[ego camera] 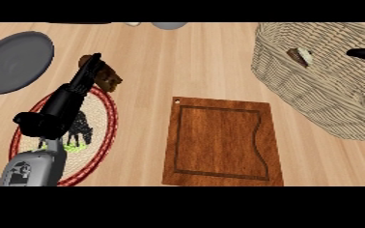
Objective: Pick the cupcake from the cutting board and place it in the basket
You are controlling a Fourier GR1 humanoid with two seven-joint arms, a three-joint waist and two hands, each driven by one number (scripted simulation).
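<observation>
The left hand (71,94) shows at nine o'clock, fingers straight and stretched toward eleven, their tips touching a brown lump (107,77) that cannot be identified. Beneath the hand lies a round mat (100,149) with a red rim and a dark animal figure. The cutting board (222,142) sits at six o'clock. The basket (314,77) stands at two o'clock, and the cupcake (301,56) lies inside it. A black fingertip of the right hand (357,53) shows at three o'clock; whether it is apart or together cannot be told. A grey plate (21,60) lies at ten o'clock
</observation>
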